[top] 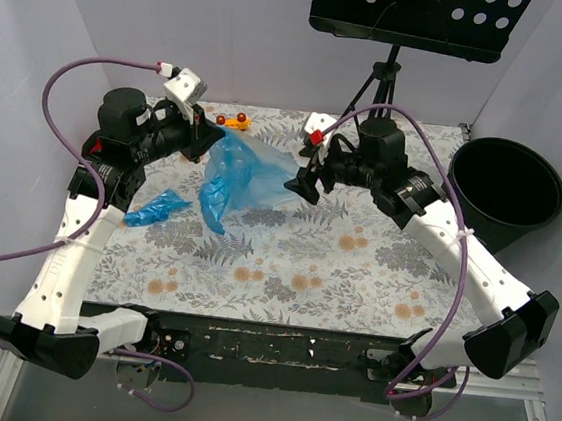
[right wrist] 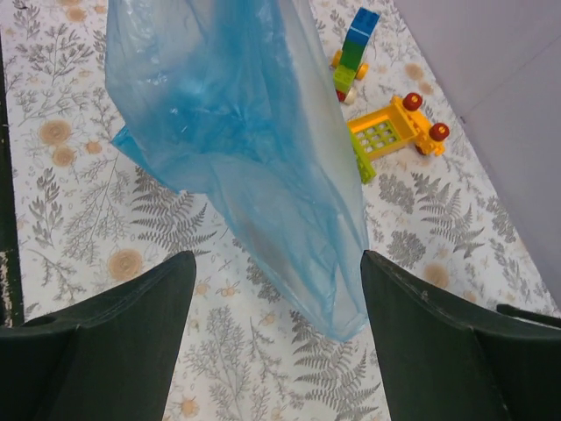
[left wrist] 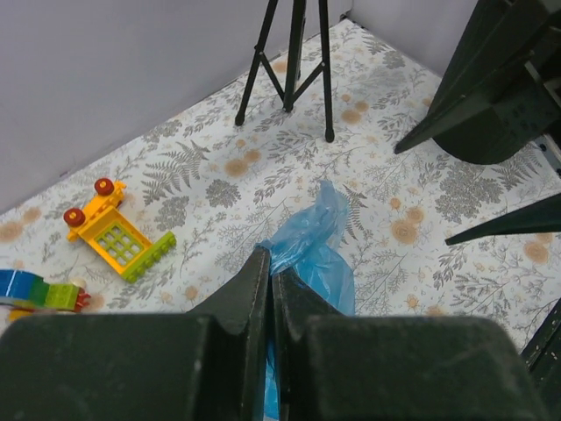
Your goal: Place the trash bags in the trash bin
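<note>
Blue film lies in two pieces. Nearest the arm bases, the small wad (top: 158, 208) lies flat on the floral table (top: 355, 269). Its long axis runs roughly from eight to two o'clock, it is free of both arms, and it is closer to the left one.

Further in, the large sheet (top: 243, 171) hangs lifted. The left gripper (top: 211, 141) has its jaws pressed together on the film's upper edge, and its wrist view shows the film pinched in the slit between them. From that pinch the sheet drapes toward four o'clock, hanging in the air above the table.

The right gripper (top: 298, 185) stands at the sheet's three o'clock side with its jaws spread wide. In its own wrist view the film hangs between the two fingers (right wrist: 131, 324), clamped by neither. By my judgement the right arm could take a second hold by closing where it is.

The trash bin (top: 504, 189) sits at the table's right edge, at three o'clock from the right gripper and well apart, with its mouth open upward. That arm's own links lie between.

Farther back, toy blocks (top: 232, 120) lie at twelve o'clock of the sheet, near the left gripper. The music stand (top: 417, 19) rises by the far wall at about one o'clock. Its tripod legs stand beside any carry toward the bin and would need minding.
</note>
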Tool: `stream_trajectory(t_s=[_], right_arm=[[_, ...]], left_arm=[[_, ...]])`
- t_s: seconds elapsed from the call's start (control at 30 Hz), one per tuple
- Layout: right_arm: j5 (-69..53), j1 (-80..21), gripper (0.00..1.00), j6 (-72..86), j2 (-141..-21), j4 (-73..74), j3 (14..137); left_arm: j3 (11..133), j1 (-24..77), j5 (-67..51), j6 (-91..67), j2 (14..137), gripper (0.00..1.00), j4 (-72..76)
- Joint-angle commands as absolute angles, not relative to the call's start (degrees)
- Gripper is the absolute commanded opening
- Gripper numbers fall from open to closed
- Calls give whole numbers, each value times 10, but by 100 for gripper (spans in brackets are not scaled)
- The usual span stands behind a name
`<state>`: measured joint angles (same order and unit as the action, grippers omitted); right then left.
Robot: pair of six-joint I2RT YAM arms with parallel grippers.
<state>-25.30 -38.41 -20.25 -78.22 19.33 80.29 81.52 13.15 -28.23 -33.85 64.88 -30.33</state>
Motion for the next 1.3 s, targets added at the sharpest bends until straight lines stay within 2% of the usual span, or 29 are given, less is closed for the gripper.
stream_trajectory(t_s=[0.0, 0.3, 0.63, 0.8, 0.87, 0.93, 1.0, 1.03, 1.07, 1.1, 1.17, 1.27], right_arm=[[-286, -384, 84, -246, -812, 133, 833], [-330, -387, 84, -296, -893, 88, 891], [-387, -386, 81, -319, -925, 123, 969], [-428, -386, 61, -330, -946, 205, 995], [-452, -385, 49, -333, -970, 254, 1023], [-472, -385, 32, -336, -991, 300, 1048], [-483, -385, 6, -326, -1006, 333, 1070], [-479, -385, 1, -303, -1009, 332, 1070], [-469, -384, 1, -274, -1009, 319, 1064], [-459, -381, 1, -225, -1006, 299, 1050], [-440, -363, 1, -49, -990, 202, 996], [-445, -314, 1, 186, -951, 34, 883]], left_arm=[[851, 131, -344, -285, 647, 0, -296], [897, 131, -428, -227, 650, 0, -351], [926, 132, -433, -122, 663, 0, -432], [924, 131, -411, -112, 663, 0, -406], [916, 132, -396, -101, 663, 0, -392], [901, 132, -370, -89, 665, 0, -381], [878, 131, -317, -88, 667, 0, -354], [861, 132, -279, -102, 670, 0, -329], [849, 132, -242, -122, 676, 9, -301], [846, 132, -216, -153, 685, 31, -282], [861, 132, -185, -212, 700, 65, -266], [850, 130, -177, -305, 666, 82, -239]])
